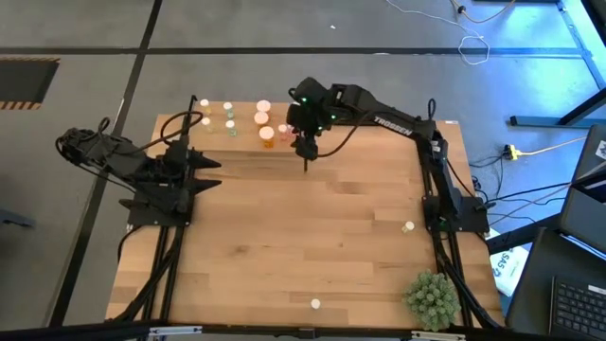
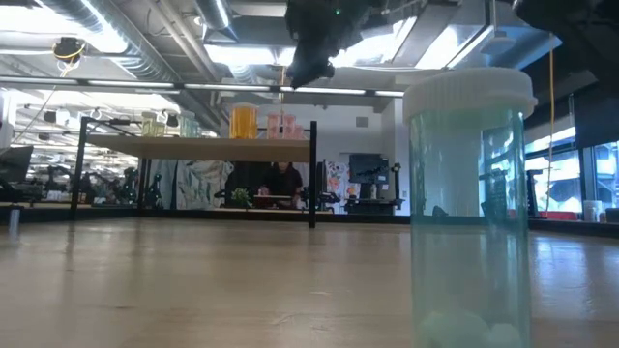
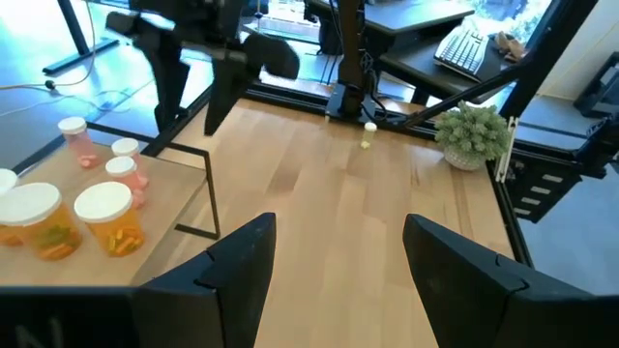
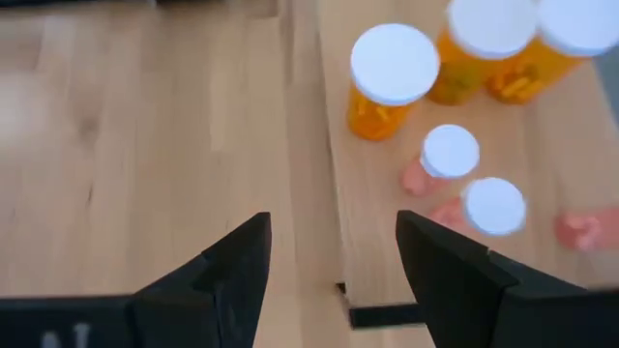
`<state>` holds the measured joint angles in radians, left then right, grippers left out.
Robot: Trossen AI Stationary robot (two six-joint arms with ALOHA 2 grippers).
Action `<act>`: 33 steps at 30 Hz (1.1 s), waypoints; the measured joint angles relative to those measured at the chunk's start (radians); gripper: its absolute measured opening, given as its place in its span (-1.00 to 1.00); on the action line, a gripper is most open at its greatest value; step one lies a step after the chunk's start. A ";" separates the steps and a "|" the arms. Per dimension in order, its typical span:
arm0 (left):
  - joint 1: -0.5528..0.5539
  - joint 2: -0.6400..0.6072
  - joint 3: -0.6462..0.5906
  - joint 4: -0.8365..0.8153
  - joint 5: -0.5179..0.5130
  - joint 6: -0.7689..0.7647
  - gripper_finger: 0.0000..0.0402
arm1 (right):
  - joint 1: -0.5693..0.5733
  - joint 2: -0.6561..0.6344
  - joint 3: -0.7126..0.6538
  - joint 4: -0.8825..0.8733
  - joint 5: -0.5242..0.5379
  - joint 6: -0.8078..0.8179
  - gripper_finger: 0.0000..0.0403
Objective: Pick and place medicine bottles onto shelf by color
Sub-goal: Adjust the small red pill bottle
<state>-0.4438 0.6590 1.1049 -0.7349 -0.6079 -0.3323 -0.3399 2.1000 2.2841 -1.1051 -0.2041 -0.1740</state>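
The right gripper [image 1: 307, 157] is hovering beside the shelf [image 1: 213, 135], jaws apart and empty. The left gripper [image 1: 212, 171] is waiting near the shelf, jaws apart

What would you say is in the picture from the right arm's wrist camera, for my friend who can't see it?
The right gripper, open and empty, hangs above the edge of a light wooden shelf. On the shelf stand three orange bottles with white caps and smaller pinkish bottles with white caps. The wooden table lies beside the shelf.
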 joint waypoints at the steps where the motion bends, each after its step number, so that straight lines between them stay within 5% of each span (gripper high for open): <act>1: 0.000 0.000 0.000 0.000 0.000 0.001 0.11 | -0.006 0.009 0.000 0.004 -0.015 -0.023 0.12; 6: 0.000 0.000 0.000 -0.006 -0.007 0.001 0.11 | -0.018 0.045 -0.001 0.004 -0.076 -0.095 0.12; 33: 0.000 0.000 0.000 -0.015 -0.009 0.001 0.11 | -0.063 0.106 -0.002 0.056 0.064 -0.097 0.12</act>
<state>-0.4438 0.6586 1.1053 -0.7502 -0.6167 -0.3313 -0.4030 2.2063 2.2826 -1.0487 -0.1396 -0.2707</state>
